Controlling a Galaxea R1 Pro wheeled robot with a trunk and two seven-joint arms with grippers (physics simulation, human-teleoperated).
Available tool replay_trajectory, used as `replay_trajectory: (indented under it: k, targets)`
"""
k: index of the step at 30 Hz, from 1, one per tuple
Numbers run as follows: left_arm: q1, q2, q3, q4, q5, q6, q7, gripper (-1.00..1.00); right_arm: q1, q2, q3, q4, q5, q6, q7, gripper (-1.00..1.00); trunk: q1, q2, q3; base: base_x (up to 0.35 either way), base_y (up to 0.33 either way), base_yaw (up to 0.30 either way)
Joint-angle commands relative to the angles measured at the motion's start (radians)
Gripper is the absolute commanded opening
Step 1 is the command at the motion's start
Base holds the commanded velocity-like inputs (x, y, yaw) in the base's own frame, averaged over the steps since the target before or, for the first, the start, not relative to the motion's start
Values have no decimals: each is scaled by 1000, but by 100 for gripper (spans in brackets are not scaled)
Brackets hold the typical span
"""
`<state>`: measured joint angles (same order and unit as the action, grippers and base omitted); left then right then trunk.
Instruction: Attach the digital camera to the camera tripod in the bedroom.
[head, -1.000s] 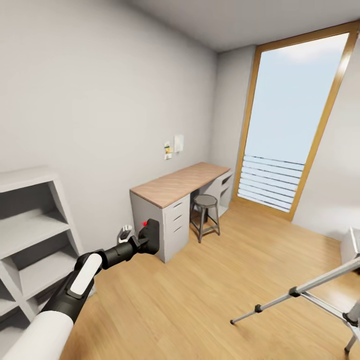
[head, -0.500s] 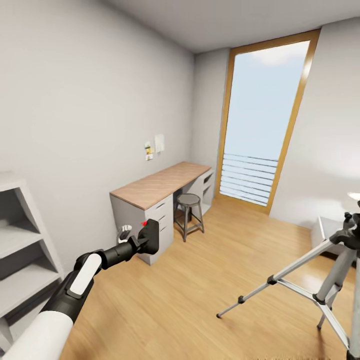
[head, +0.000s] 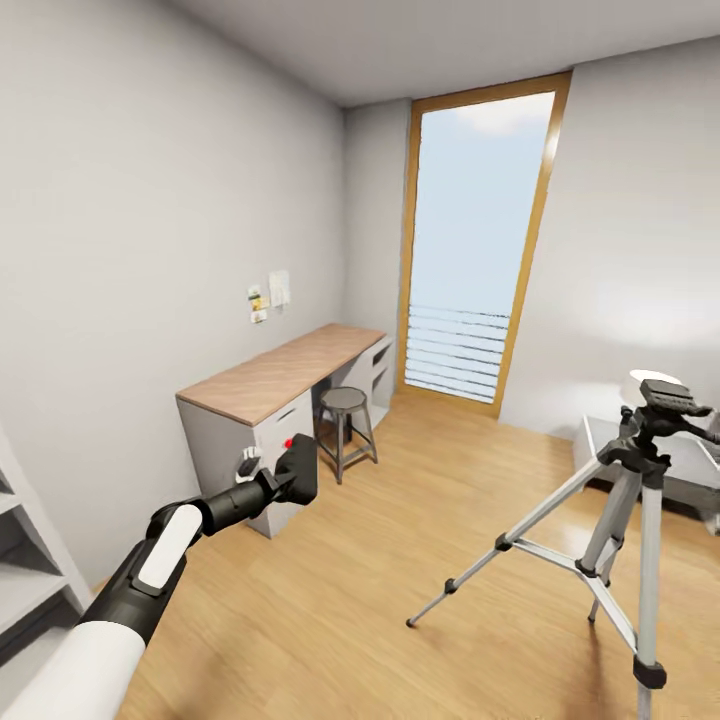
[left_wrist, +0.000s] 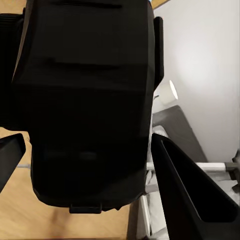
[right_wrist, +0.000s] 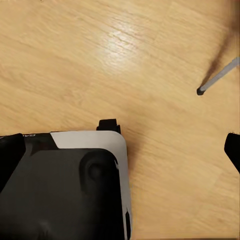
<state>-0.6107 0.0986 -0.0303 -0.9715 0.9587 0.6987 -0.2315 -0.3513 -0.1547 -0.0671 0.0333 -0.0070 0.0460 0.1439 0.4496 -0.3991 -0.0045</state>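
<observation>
My left gripper (head: 285, 482) is shut on the digital camera (head: 299, 469), a small black box with a red button on top, and holds it out ahead of me at the left of the head view. In the left wrist view the digital camera (left_wrist: 85, 100) sits between the two black fingers (left_wrist: 185, 192). The camera tripod (head: 640, 470) stands at the right on the wood floor, with silver legs spread and its black head (head: 665, 398) bare. One tripod foot (right_wrist: 200, 91) shows in the right wrist view, where my right gripper (right_wrist: 121, 150) hangs open over the floor.
A wood-topped grey desk (head: 280, 375) with a round stool (head: 343, 402) stands along the left wall. A tall window (head: 470, 250) is at the back. A grey shelf (head: 25, 570) is at the far left. A low grey bed edge (head: 600, 432) lies behind the tripod. My own base (right_wrist: 65, 185) is below the right arm.
The whole view has swung to the right: the shelf has slid toward the left edge and the tripod now shows in full. The camera stays in my left gripper.
</observation>
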Motion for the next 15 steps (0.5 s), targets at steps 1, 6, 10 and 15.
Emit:
replay_trajectory:
  k: [1, 6, 10, 15]
  targets:
    - [0, 1, -1, -1, 2, 2, -3, -100, -1, 0, -7, 2, -1, 2, 3, 100, 0, -1, 0, 0, 0, -254]
    - [0, 1, -1, -18, 2, 4, -1, -100, -1, 0, -7, 2, -1, 2, 3, 100, 0, -1, 0, 0, 0, -254]
    - [0, 1, 0, -15, 1, 5, 1, -100, -1, 1, -7, 2, -1, 2, 3, 100, 0, -1, 0, 22, 0, -254]
    - [0, 1, 3, -16, 1, 4, 0, -100, -1, 1, -7, 2, -1, 2, 3, 100, 0, -1, 0, 29, 0, -254]
